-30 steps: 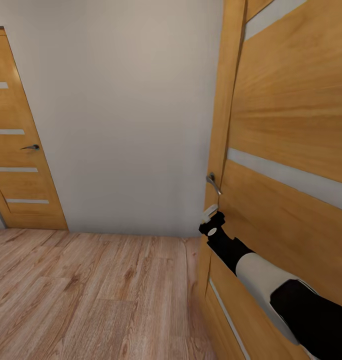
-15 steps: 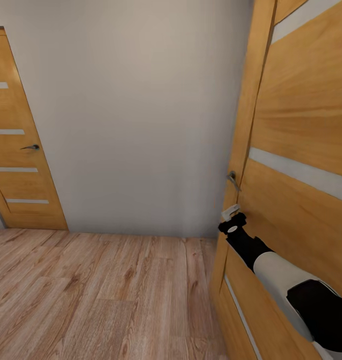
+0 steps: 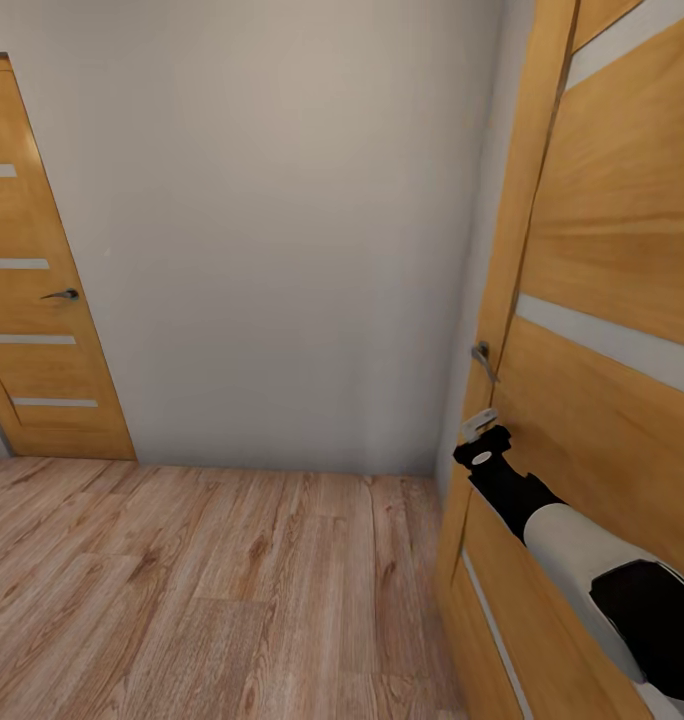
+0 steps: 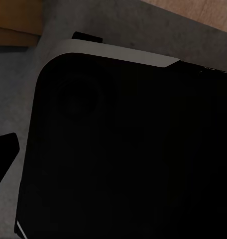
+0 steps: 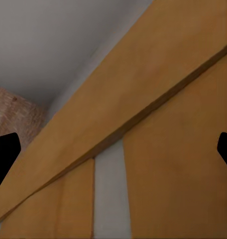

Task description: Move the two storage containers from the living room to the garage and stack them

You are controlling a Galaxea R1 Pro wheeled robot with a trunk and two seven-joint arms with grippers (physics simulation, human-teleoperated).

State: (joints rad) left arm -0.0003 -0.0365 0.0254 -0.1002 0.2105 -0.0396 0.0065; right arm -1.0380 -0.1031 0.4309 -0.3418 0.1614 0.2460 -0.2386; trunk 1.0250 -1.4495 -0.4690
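Swinging away, the door (image 3: 602, 330) at 3 o'clock has moved right with my right jaws (image 3: 479, 428) pressed just under its handle (image 3: 483, 358). Those jaws stand apart, empty; my left jaws I cannot tell. No bins here, only wood floor (image 3: 182, 590) and a second door (image 3: 32, 300) at 9 o'clock. I judge them light, stiff, best gripped by a wall.

A wooden door (image 5: 158, 124) is slanting right across the right wrist view, close up, with a pale grey strip (image 5: 111, 199) running down between its panels. Two dark fingertips (image 5: 4, 159) are poking in, set wide apart. Grey wall (image 5: 58, 45) is showing beyond, with wood floor (image 5: 16, 117) peeking beside it.
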